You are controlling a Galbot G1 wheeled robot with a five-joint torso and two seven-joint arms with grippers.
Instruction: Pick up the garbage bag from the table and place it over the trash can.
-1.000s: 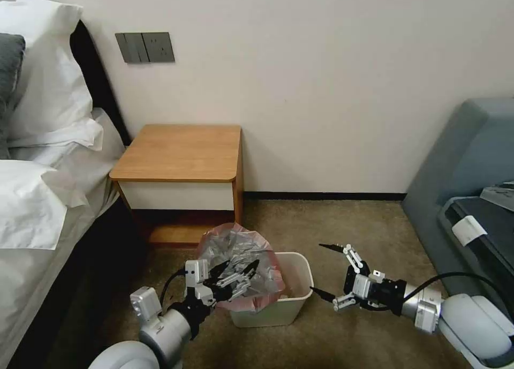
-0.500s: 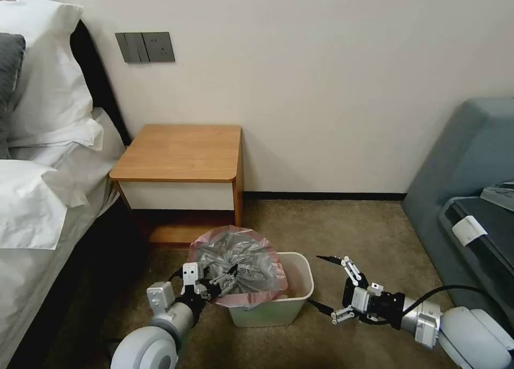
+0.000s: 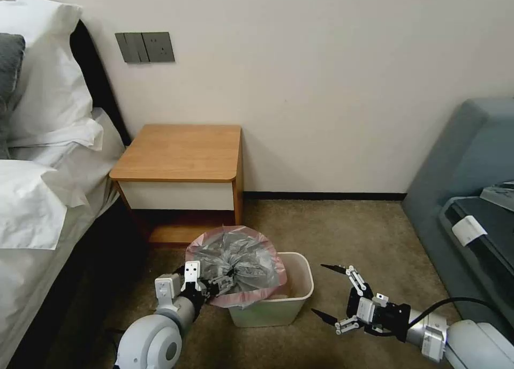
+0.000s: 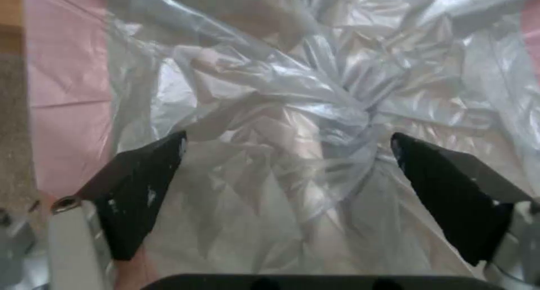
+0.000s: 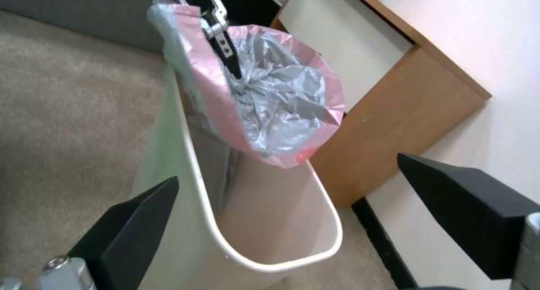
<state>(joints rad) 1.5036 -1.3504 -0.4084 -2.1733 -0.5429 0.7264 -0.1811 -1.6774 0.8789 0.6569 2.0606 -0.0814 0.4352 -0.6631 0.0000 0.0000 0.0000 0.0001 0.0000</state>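
The garbage bag (image 3: pixel 235 259), grey and crinkly with a pink rim, hangs over the left end of the cream trash can (image 3: pixel 292 299), its mouth facing me. My left gripper (image 3: pixel 220 282) reaches into that mouth from the near left and is open, its fingers (image 4: pixel 146 184) spread wide against the grey plastic (image 4: pixel 315 112). Right of the can, my right gripper (image 3: pixel 319 288) is open and apart from it, pointing at the can's right end (image 5: pixel 264 222). The bag (image 5: pixel 281 100) covers only the left part of the opening. The table (image 3: pixel 182 152) stands behind the can, its top bare.
A bed with white pillows (image 3: pixel 37 187) runs along the left. A grey-blue sofa (image 3: pixel 471 165) holding a dark case stands at the right. Brown carpet (image 3: pixel 342 235) lies open between the can and the sofa. A switch panel (image 3: pixel 144 47) is on the wall.
My left arm has drawn back and down, and the bag has sunk lower onto the can's left end. My right gripper has dropped lower and slid a little to the right, staying open.
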